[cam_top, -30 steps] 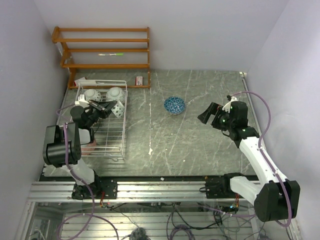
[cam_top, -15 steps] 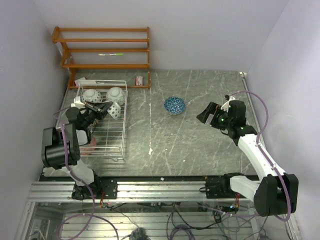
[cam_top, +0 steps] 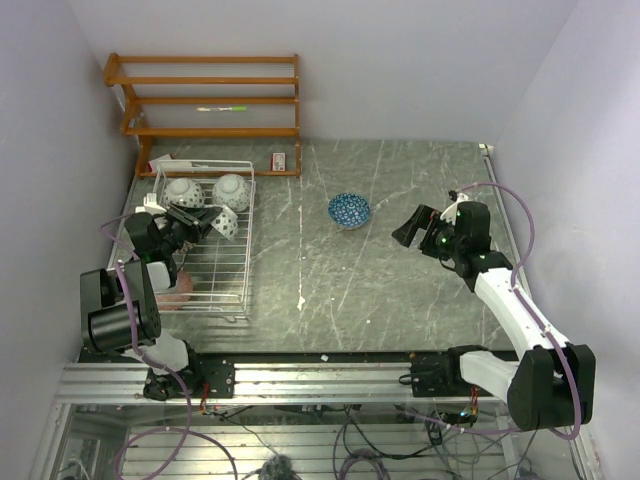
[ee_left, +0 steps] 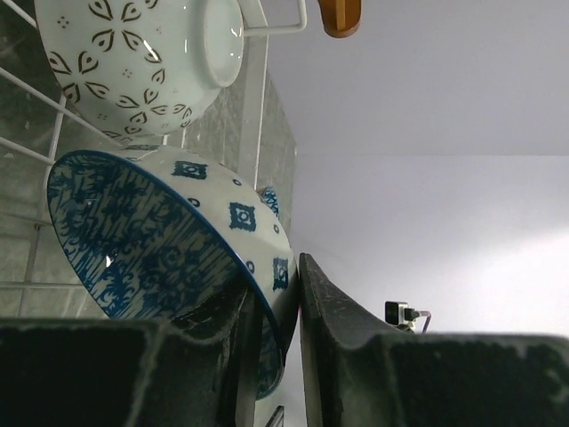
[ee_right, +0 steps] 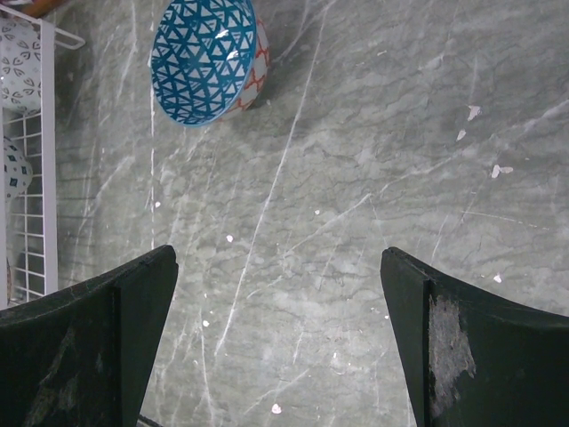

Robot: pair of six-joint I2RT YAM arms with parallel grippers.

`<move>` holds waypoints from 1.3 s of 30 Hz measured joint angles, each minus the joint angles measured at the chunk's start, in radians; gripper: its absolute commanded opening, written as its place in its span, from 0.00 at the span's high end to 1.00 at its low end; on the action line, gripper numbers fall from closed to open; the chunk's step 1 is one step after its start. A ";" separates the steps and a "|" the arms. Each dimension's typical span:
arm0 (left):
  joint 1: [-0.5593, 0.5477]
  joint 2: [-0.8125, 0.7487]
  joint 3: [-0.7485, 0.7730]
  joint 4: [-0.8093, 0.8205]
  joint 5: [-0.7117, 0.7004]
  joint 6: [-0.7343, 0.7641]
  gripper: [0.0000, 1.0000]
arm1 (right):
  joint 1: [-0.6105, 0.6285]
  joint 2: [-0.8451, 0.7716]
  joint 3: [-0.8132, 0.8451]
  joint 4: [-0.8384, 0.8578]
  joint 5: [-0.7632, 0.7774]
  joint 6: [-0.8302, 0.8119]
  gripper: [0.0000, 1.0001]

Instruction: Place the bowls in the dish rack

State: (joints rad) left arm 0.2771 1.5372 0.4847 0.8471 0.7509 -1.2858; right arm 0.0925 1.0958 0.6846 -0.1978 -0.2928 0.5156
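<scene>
Left gripper [ee_left: 274, 298]: I read it as clamped narrow on the rim of a blue-patterned bowl [ee_left: 151, 240], one finger inside the bowl and one against its pale outside
Held bowl: tipped on edge, within the far half of the dish rack [cam_top: 246, 245]; I cannot tell whether it touches the wires
Rack neighbours: a pale bowl [cam_top: 182, 190] and a second pale bowl [cam_top: 231, 187] sit side by side at the far end, just beyond the held one; the left wrist view shows a dark petal print on the nearest
Rack near end: a pinkish object [cam_top: 181, 285] lies partly behind my left arm; I cannot identify it
Right gripper [ee_right: 277, 258]: jaws spread wide, holding nothing, hovering above the table [cam_top: 400, 300]
Loose bowl: a triangle-patterned bowl [ee_right: 206, 58], blue inside, stands on the table between the rack and the right gripper, well apart from both
Surroundings: a wooden shelf [cam_top: 210, 100] stands against the far wall behind the rack
</scene>
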 measured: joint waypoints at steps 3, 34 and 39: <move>0.005 -0.011 -0.011 -0.007 0.005 0.008 0.70 | 0.000 0.000 -0.006 0.007 -0.002 0.000 0.02; 0.028 -0.172 -0.024 -0.516 0.061 0.379 0.53 | 0.000 0.000 -0.068 0.083 -0.031 0.016 0.01; 0.053 -0.145 -0.032 -0.670 -0.037 0.445 0.53 | 0.000 0.000 -0.090 0.089 -0.034 0.026 0.01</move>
State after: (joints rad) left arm 0.3302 1.3926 0.4522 0.1768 0.7139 -0.8410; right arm 0.0925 1.0954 0.5941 -0.1089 -0.3271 0.5415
